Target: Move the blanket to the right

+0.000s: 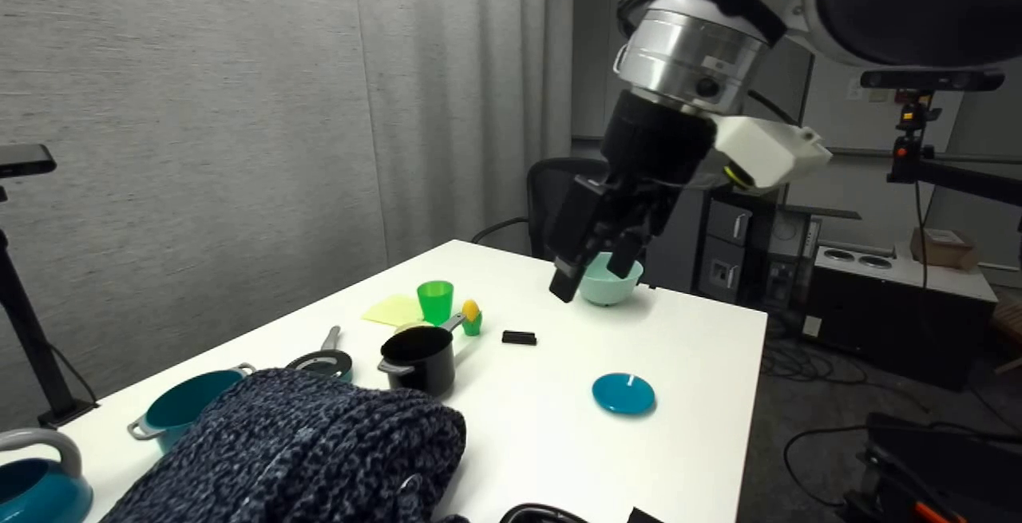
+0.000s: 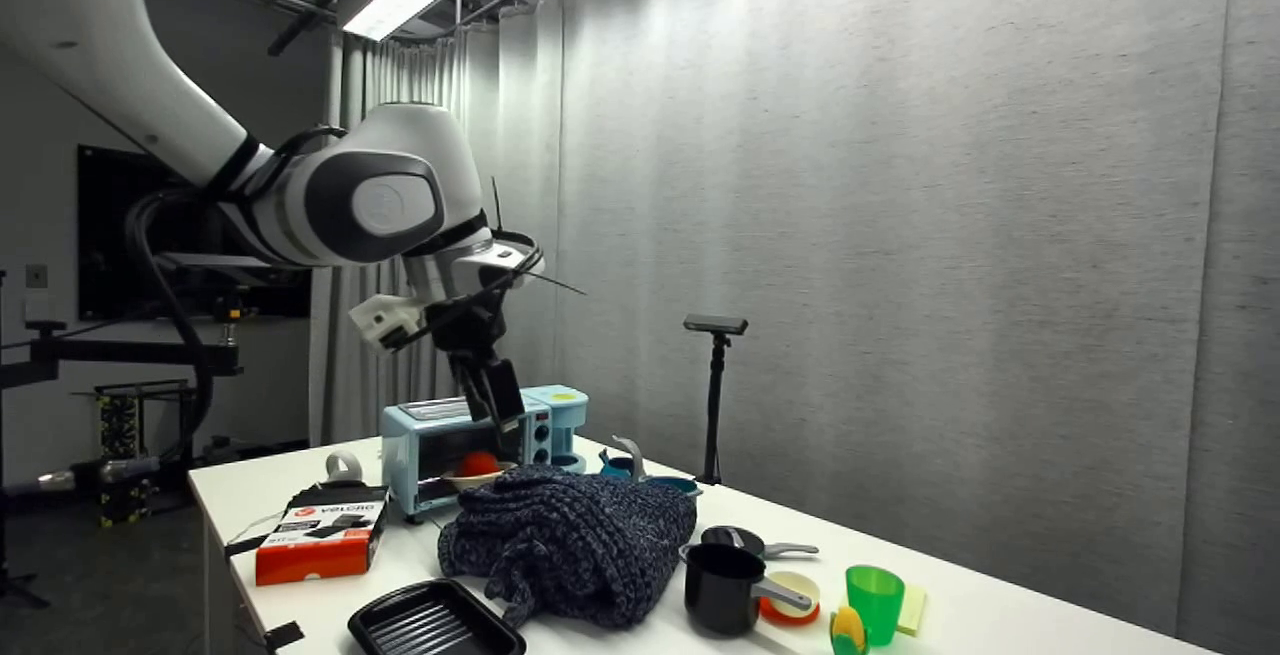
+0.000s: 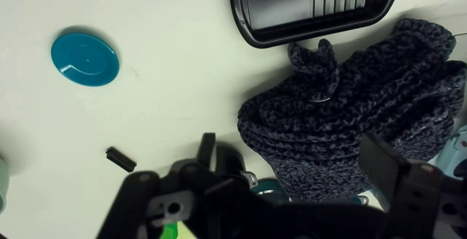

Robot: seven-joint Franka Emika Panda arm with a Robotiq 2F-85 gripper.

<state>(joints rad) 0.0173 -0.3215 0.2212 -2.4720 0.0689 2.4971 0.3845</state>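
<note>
The blanket is a dark navy, chunky knitted cloth, folded and bunched in a thick heap on the white table. It shows in both exterior views (image 1: 319, 451) (image 2: 590, 545) and in the wrist view (image 3: 328, 151). My gripper (image 1: 595, 275) is open and empty, with its fingers pointing down above the table. It also shows in an exterior view (image 2: 497, 413). In the wrist view the fingers of the gripper (image 3: 288, 138) are wide apart, and the blanket lies below, between them and under the right finger. The gripper is not touching the blanket. A folded end sticks out toward the black tray.
A black ribbed tray (image 3: 284, 5) lies close beside the blanket. A black pot (image 2: 722, 590), a pan (image 1: 323, 362) and a teal pot (image 1: 196, 399) border it. A toaster oven (image 2: 400, 455) and Velcro box (image 2: 320, 535) stand behind. A blue plate (image 1: 623, 394) lies apart.
</note>
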